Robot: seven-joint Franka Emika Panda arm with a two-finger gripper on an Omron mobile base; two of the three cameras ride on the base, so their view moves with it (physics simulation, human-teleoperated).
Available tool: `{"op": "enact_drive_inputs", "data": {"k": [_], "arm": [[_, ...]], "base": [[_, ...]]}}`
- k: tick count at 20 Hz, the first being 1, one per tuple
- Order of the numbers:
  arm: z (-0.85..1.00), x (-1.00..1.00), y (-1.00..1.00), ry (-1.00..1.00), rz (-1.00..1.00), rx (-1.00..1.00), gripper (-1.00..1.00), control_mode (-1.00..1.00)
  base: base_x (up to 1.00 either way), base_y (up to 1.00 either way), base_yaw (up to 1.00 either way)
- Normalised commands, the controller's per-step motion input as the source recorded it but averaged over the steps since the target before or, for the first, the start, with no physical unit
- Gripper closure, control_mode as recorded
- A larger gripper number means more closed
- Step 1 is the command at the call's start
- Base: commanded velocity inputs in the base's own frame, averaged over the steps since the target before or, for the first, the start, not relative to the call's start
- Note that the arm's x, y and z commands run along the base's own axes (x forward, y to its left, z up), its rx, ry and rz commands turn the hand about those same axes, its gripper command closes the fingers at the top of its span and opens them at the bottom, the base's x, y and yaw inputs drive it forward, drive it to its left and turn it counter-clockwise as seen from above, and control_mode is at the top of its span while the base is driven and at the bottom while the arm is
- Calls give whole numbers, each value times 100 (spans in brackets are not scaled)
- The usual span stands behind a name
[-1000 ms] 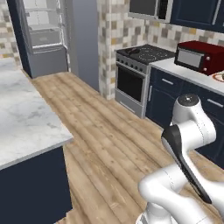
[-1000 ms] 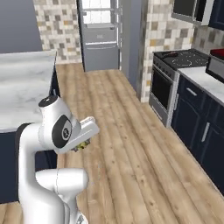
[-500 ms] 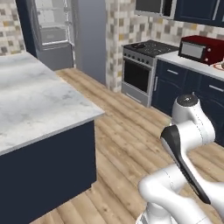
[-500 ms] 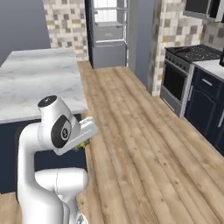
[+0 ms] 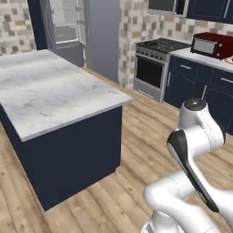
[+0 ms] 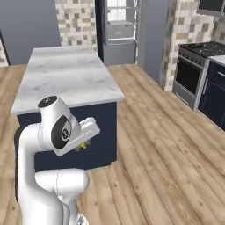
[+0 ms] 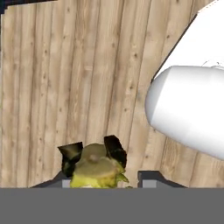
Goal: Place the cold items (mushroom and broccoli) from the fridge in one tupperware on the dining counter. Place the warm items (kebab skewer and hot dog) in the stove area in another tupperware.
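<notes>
Gripper (image 7: 92, 153) is clamped on a yellow-green lumpy item, likely the broccoli (image 7: 97, 169); both dark fingertips (image 7: 114, 148) press its sides. The item sits between the jaws above the wood floor (image 7: 78, 78), the arm folded low beside the robot. Its shape is compact and rounded; long axis and heading cannot be told. Right base view: a bit of green (image 6: 81, 146) under the hand, close to the dark island base below the marble top.
</notes>
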Motion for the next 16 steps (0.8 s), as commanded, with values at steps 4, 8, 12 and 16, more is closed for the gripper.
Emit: {"op": "enact_drive_inputs", "data": {"k": [4, 8, 12, 16], "arm": [[0, 0, 0, 0, 0, 0, 100, 100], [0, 0, 0, 0, 0, 0, 100, 100], [0, 0, 0, 0, 0, 0, 100, 100], [0, 0, 0, 0, 0, 0, 100, 100]], "base": [[-88, 100, -14], [-87, 100, -19], [-92, 100, -18], [-100, 100, -15]]}}
